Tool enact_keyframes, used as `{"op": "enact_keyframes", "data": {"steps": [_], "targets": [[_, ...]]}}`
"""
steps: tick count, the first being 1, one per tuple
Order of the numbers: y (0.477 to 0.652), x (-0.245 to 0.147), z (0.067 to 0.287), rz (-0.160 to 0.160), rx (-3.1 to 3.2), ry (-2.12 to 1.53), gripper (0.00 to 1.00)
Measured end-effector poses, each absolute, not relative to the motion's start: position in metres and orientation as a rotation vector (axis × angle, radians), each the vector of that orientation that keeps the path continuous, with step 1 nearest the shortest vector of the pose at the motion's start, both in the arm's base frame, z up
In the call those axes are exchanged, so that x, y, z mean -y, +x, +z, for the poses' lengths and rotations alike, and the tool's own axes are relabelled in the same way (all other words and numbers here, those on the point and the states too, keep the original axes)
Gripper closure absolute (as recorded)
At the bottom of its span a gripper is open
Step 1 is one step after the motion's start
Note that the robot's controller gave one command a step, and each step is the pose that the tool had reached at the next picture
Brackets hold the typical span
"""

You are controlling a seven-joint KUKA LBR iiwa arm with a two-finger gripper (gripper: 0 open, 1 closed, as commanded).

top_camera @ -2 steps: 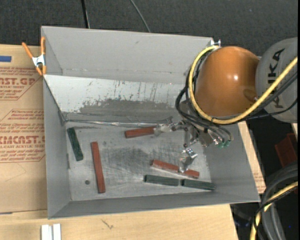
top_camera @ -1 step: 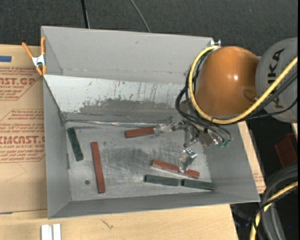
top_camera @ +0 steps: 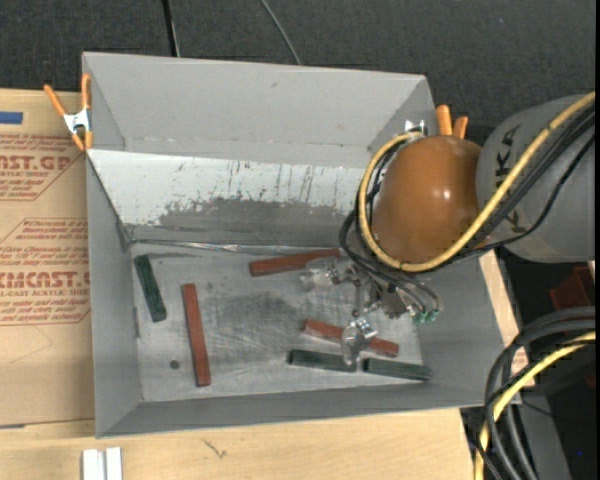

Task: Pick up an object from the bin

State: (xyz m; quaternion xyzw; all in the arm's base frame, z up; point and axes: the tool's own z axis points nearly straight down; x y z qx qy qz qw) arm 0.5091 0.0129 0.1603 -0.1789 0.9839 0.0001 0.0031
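**Gripper point(top_camera: 357, 340) low over a short red bar**

The short red bar point(top_camera: 322, 329) lies flat directly beneath the gripper, its two ends showing on either side of the tool. Its long axis runs roughly along the line from the arm outward, tilted slightly, so a grasp would likely need to close across the bar's narrow width. Whether the gripper is apart or together cannot be told from this angle, nor whether it touches the bar.

Two dark green bars crowd the spot. One point(top_camera: 318, 359) lies just beside the gripper on the near-wall side, almost parallel to the red bar, and the other point(top_camera: 395, 370) is close by toward the arm. A longer red bar point(top_camera: 290, 264) sits near on the opposite side. The bin floor point(top_camera: 250, 313) is scuffed, flat grey metal. Room looks tight toward the green bars and freer away from the arm, where another red bar point(top_camera: 195, 333) and another green bar point(top_camera: 148, 288) lie well apart.
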Motion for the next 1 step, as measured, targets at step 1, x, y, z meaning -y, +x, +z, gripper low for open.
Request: {"op": "enact_keyframes", "data": {"steps": [1], "targets": [[0.4911,-0.0037,0.0716,0.001,-3.076,-0.66,1.0]]}}
